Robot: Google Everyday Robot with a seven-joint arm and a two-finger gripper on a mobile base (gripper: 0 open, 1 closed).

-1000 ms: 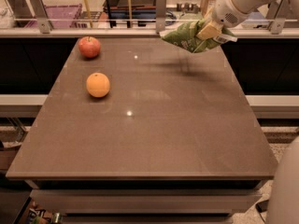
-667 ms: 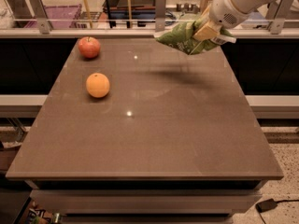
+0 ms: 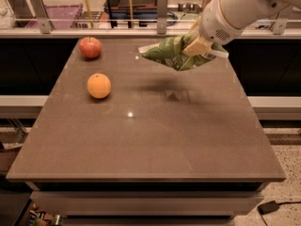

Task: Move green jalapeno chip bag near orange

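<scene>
Above the far side of the flat brown counter (image 3: 164,140), the beige tool (image 3: 195,46) is clamping the crumpled, shiny green jalapeno chip bag (image 3: 168,56) in mid-air, well apart from the round orange (image 3: 99,85).

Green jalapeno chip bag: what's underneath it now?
The green jalapeno chip bag hangs in the gripper above the table; beneath it only that surface and the bag's shadow show. The orange sits to the left, not under it. The bag covers part of the table's far edge.
</scene>
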